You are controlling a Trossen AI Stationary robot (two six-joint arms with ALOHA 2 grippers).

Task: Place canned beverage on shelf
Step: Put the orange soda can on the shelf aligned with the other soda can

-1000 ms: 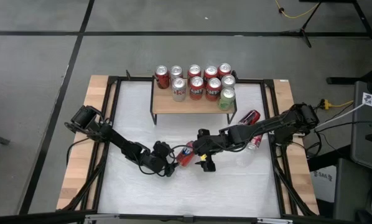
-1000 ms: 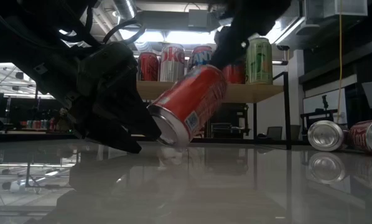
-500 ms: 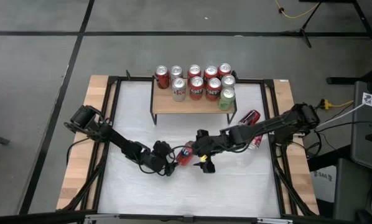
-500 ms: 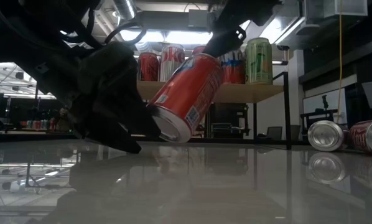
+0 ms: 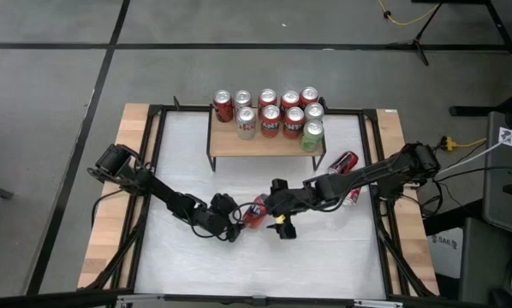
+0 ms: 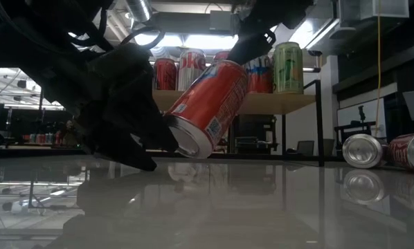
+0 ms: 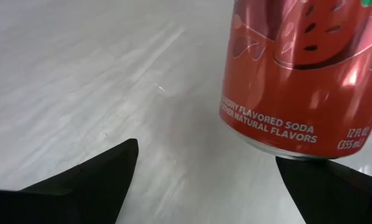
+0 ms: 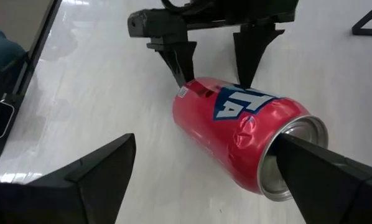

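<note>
A red soda can (image 5: 256,211) hangs tilted just above the white table, its bottom end down (image 6: 190,144) and its dented top end up (image 8: 295,155). My left gripper (image 5: 231,225) is open at the can's bottom end, on the table's left side of it; it is the dark mass in the low view (image 6: 117,104). My right gripper (image 5: 278,218) is open at the can's top end. The shelf (image 5: 264,143) stands at the table's far side with several upright cans on its wood top. My left gripper has one finger (image 7: 329,182) right at the rim of the can's bottom end (image 7: 279,149); whether it touches, I cannot tell. The other finger stands clear. My right gripper has one finger (image 8: 323,171) against the can's top end (image 8: 285,146), coming from the table's right side. The other finger (image 8: 93,171) stands clear. The can leans with its top end raised.
Two more cans lie on their sides at the table's right (image 5: 344,161) (image 5: 352,196), also in the low view (image 6: 363,151). Black metal rails (image 5: 156,162) run along the table's left and right edges. Bare white table lies near the front edge.
The can has tipped steeper: its top end has risen with my right gripper, and its bottom end has stayed by my left gripper.
</note>
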